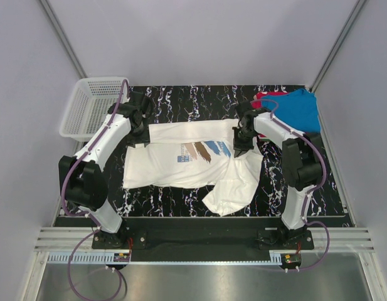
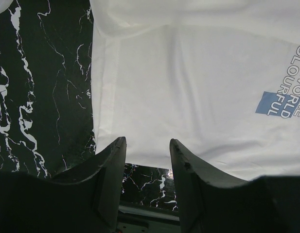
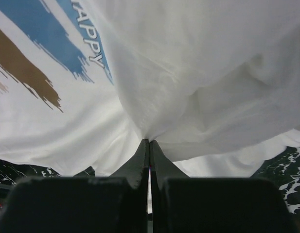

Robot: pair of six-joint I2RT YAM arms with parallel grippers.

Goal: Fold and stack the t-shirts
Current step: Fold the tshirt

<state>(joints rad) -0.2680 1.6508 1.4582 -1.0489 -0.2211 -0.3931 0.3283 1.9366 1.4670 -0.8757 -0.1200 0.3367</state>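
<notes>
A large white t-shirt [image 1: 180, 166] with blue and brown brush strokes lies spread on the black marble table [image 1: 199, 100], its lower right part crumpled. My right gripper [image 1: 239, 150] is shut on a pinch of that shirt's white cloth [image 3: 198, 73], which bunches up right at the closed gripper tips [image 3: 150, 141]. Over the shirt's upper left edge [image 2: 188, 87] my left gripper [image 1: 141, 135] stands open, and nothing is between the fingers of this gripper [image 2: 147, 141]. At the back right a blue t-shirt [image 1: 301, 108] lies on a red one [image 1: 265, 95].
A white mesh basket [image 1: 86, 106] stands at the back left, beside the table's edge. Grey walls close in the table on three sides. The arm bases are bolted along the near edge.
</notes>
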